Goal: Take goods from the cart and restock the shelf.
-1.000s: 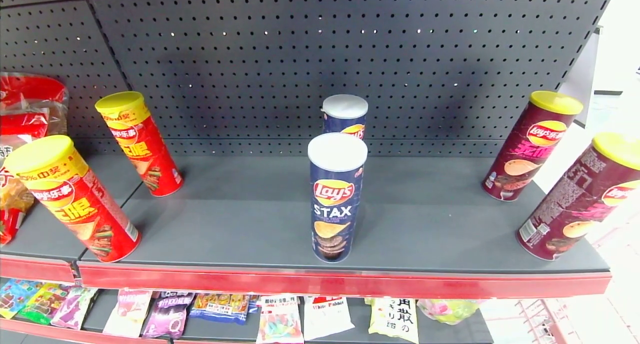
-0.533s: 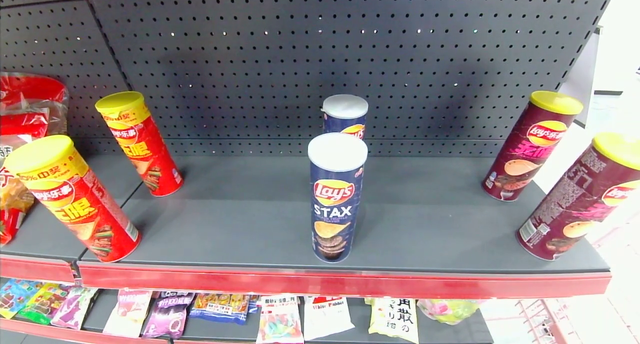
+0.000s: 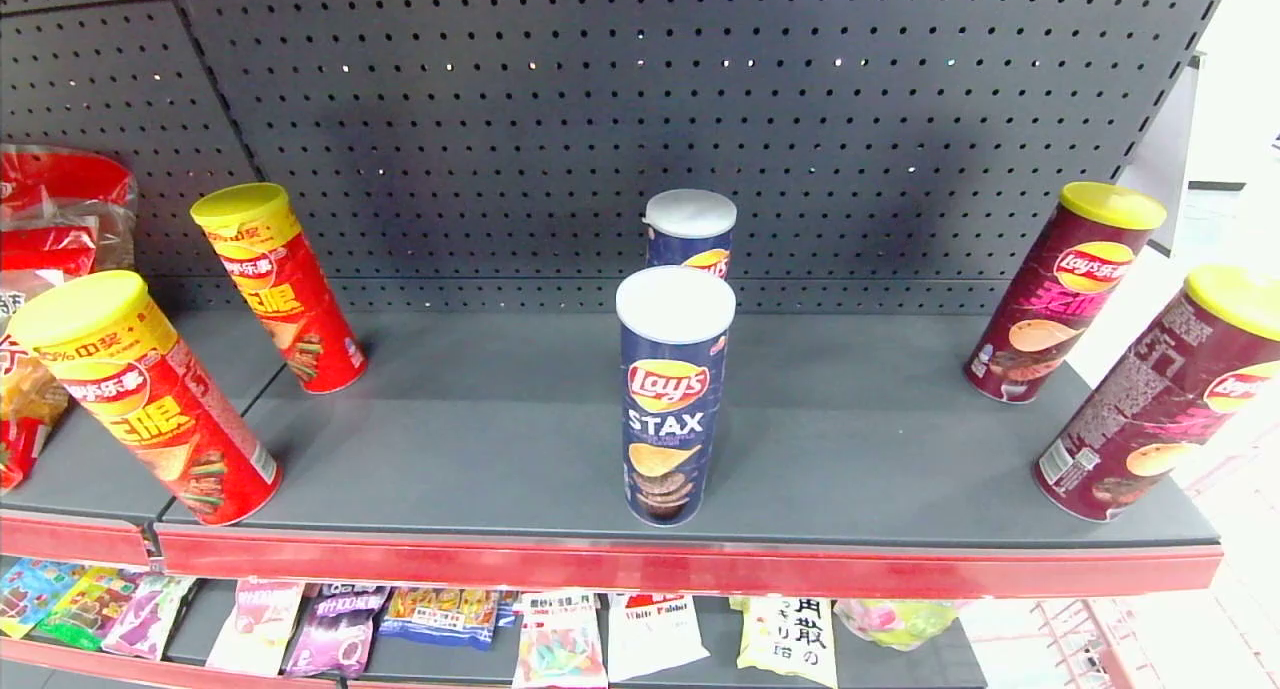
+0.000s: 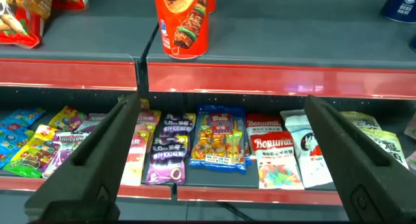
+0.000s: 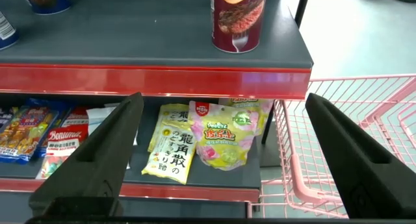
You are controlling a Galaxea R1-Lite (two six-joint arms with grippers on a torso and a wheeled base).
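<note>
From my seat: rear blue can [image 3: 690,224] largely behind front blue can [image 3: 672,399], rightmost maroon can [image 3: 1150,409] partly off-frame.

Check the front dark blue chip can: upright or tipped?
Upright. The front dark blue cylindrical chip can stands base-down on the grey shelf, lid up.

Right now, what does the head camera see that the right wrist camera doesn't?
Head camera alone: the two red cans with yellow lids, and the pegboard wall behind them. Right wrist camera alone: the right pincer, open. Both: the front dark red can, the yellow-and-white snack bag under the shelf, and the pink cart.
</note>
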